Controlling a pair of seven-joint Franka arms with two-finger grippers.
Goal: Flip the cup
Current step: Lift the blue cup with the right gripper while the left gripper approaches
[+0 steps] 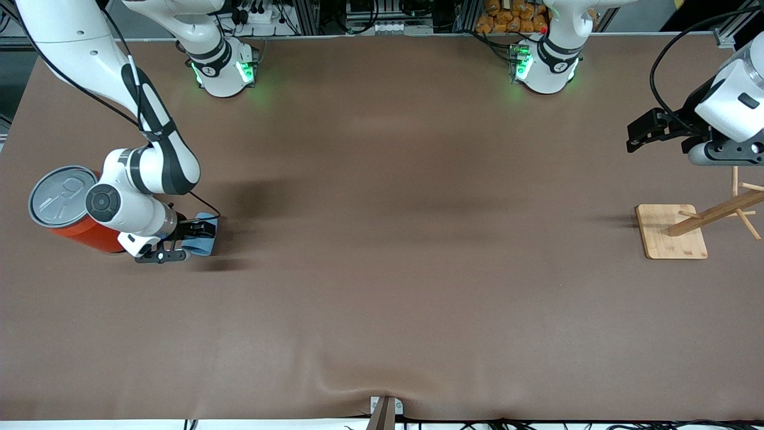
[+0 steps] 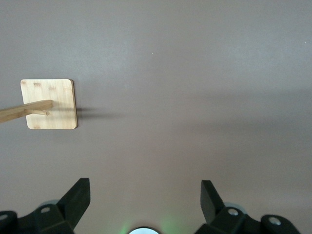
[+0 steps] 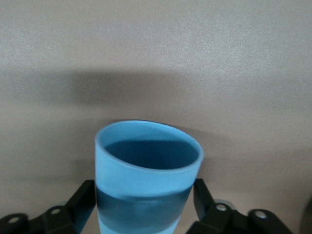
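The small light blue cup (image 1: pixel 204 243) lies on its side on the brown table, close beside the orange can, at the right arm's end. In the right wrist view the cup (image 3: pixel 146 178) fills the space between the jaws, its dark blue inside facing the camera. My right gripper (image 1: pixel 194 240) sits low at the table, its black fingers (image 3: pixel 84 197) open on both sides of the cup. My left gripper (image 1: pixel 641 132) hangs open and empty over the table at the left arm's end, above the wooden stand; its fingertips (image 2: pixel 78 195) stand wide apart.
A large red-orange can (image 1: pixel 80 232) with a grey pull-tab lid stands just by the right wrist. A wooden stand on a square base (image 1: pixel 671 232) with slanted pegs sits under the left arm, also seen as the base (image 2: pixel 48 103).
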